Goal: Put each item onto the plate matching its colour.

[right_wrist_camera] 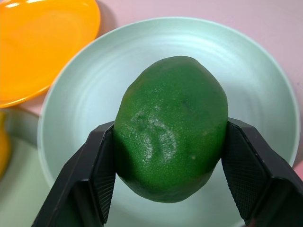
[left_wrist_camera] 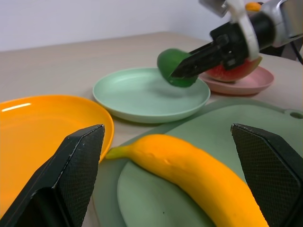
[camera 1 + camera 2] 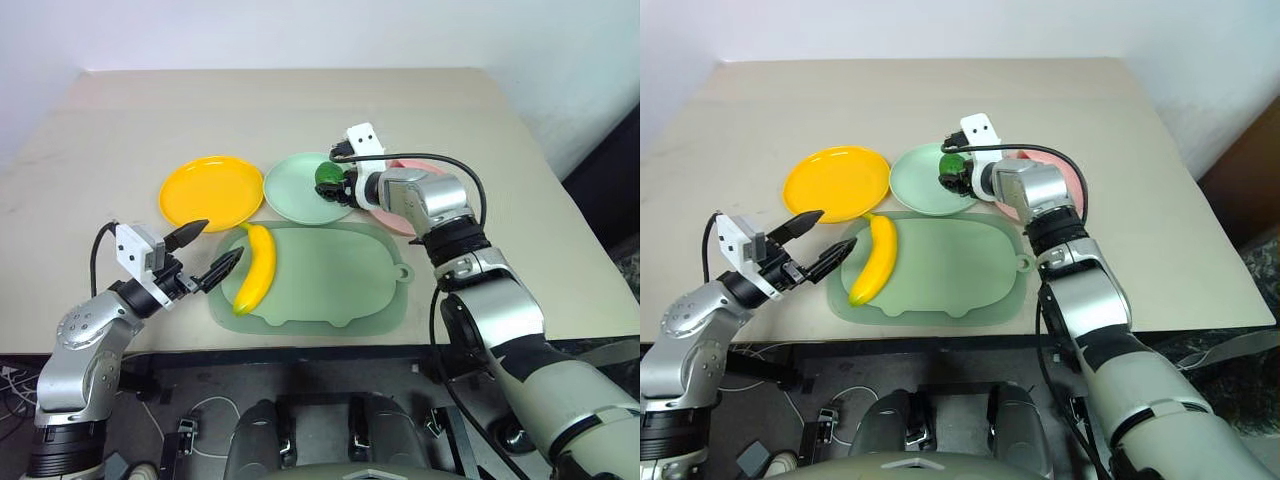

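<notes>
Using the mat [image 3: 320, 275] as landmark, left to right. Left gripper [image 3: 212, 252] sits off the mat's left edge, fingers spread wide and empty, pointed at the banana [image 3: 256, 268]; looks staged for the next pick, not touching it. Banana lies on the mat's left end, so it isn't sorted yet. Orange-yellow plate [image 3: 211, 192] is just beyond the mat's far-left corner, empty; that is the banana's target by colour. Mint green plate [image 3: 300, 187] is just beyond the mat's far edge, beside the orange one, with nothing resting on it yet. Right gripper [image 3: 955, 172] is over this plate, fingers pinching the lime [image 1: 171, 127] from both sides; the lime hangs above the plate's inner surface, apparently clear of it, so I read this as the carry being about done and the release pending. Pink plate [image 2: 251, 82] is past the mat's far-right corner, partly hidden by the right arm; the watermelon wedge [image 2: 232, 72] sits on it, so red looks done. Risk: the round lime could roll off if dropped from height.
</notes>
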### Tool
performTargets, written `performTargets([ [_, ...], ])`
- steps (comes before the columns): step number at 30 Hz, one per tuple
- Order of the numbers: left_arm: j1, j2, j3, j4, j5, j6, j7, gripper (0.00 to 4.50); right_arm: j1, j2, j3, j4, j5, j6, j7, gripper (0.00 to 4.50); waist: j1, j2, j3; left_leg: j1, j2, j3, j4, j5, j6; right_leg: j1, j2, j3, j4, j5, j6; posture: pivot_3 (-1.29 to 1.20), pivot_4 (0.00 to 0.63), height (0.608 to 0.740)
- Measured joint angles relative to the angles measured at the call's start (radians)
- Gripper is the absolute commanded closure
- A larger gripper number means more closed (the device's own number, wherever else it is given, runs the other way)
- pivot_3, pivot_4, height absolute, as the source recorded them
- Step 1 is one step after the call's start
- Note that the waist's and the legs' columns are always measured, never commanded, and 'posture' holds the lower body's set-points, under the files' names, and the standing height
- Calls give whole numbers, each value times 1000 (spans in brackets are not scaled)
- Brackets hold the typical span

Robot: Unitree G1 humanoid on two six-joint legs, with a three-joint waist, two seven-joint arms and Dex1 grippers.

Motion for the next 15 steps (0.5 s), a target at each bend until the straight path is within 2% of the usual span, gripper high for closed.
performTargets([
  [1,3,-1,0,-3,0,0,1,0,-9,12,0,36,-12,-25,0,1656,0,0,0,0,0,0,0,0,0,0,0,0,0,0,0,0,150,695],
  [6,17,-2,1,-5,0,0,7,0,-23,29,-9,111,-35,-88,11,55,3,0,0,-1,0,0,1,0,0,0,0,0,0,0,0,0,150,695],
  [11,23,-2,2,-11,-1,-1,11,0,-35,23,-52,73,-28,-87,23,22,2,0,0,-1,0,0,1,0,0,-1,0,0,0,0,0,0,150,695],
  [13,24,-2,4,-12,-4,0,12,0,-8,15,-68,-32,-8,-68,47,22,2,0,0,-1,0,-1,0,0,0,-1,0,0,0,0,0,0,150,695],
  [15,24,-2,12,-16,-11,0,14,0,70,5,-82,-225,23,-29,69,22,4,0,0,-1,0,-1,0,0,0,0,0,0,0,0,0,0,150,695],
])
